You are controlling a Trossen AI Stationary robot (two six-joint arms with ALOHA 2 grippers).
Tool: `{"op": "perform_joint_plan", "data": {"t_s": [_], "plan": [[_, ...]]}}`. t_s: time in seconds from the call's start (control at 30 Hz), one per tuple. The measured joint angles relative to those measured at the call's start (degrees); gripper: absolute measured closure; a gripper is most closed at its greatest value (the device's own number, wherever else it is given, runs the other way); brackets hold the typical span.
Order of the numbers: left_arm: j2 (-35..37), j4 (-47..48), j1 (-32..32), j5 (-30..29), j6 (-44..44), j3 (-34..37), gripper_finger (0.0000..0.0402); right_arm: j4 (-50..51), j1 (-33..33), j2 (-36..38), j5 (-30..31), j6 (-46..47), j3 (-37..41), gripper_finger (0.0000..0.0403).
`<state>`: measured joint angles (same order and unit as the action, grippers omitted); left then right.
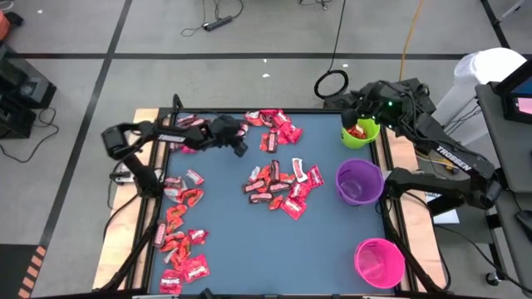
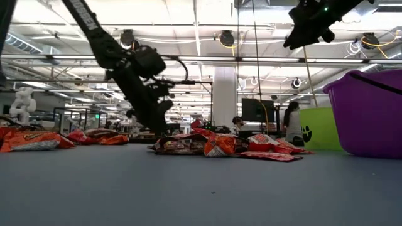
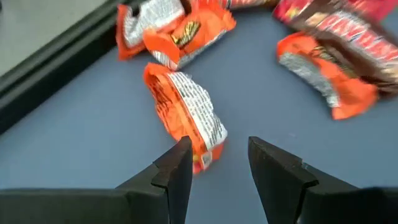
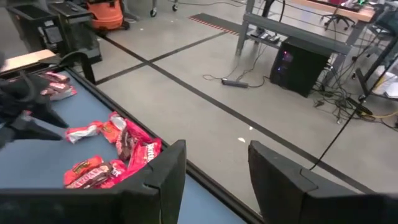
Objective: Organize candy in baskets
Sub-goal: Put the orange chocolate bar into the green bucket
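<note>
Right now the left gripper (image 1: 241, 149) hangs low over the blue table (image 1: 224, 241) near its far edge, jaws apart and holding nothing. In the left wrist view an orange-wrapped candy (image 3: 186, 118) lies on the table just ahead of its fingers (image 3: 177, 171), one end reaching close to the gap between them; whether a finger touches it cannot be told. More wrappers (image 3: 174, 28) lie a little farther ahead of that gripper. In the low view the gripper's tips come down close behind the middle heap (image 2: 213, 145).

Over at the far right corner, the right gripper (image 1: 359, 112) hovers above the green basket (image 1: 361, 133), which has red candy inside. Its jaws stand apart and empty in the right wrist view, with the table edge and a cluster of candy (image 4: 112, 155) beyond its fingers (image 4: 168, 174).

Other candy lies in groups: one (image 1: 278, 129) beside the left gripper, toward the green basket, a heap (image 1: 283, 187) at the table's middle, and a long scatter (image 1: 179, 241) down the table's left side. The purple basket (image 1: 359, 183) stands nearer than the green one along the right edge, and the pink basket (image 1: 380, 262) nearer again; both look empty.
</note>
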<state>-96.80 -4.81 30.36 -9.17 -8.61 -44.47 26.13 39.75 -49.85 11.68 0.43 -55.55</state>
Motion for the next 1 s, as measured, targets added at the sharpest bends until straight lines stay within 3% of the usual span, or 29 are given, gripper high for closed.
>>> {"op": "perform_joint_plan", "data": {"t_s": [0.3, 0.43, 0.63, 0.73, 1.0], "plan": [[-6.47, 0.15, 0.10, -3.17, 0.58, -4.91, 0.0240, 0.04, -1.97, -0.24, 0.00, 0.02, 0.00, 0.0241], [-8.52, 1.78, 0.18, -8.42, 1.88, -5.89, 0.0240, -0.17, -2.59, -0.28, 0.00, 0.02, 0.00, 0.0241], [-9.46, 2.27, 0.96, -7.80, 3.52, -6.10, 0.0243, -0.22, -3.58, -0.30, 0.00, 0.02, 0.00, 0.0241], [-9.48, 3.02, 1.31, -7.74, 4.84, -6.10, 0.0266, -0.22, -3.95, -0.30, 0.02, 0.02, 0.00, 0.0241], [-9.48, 3.66, 1.59, -7.96, 9.63, -6.01, 0.0373, -0.24, -4.00, -0.30, 0.22, -0.48, 0.00, 0.0241]]}}
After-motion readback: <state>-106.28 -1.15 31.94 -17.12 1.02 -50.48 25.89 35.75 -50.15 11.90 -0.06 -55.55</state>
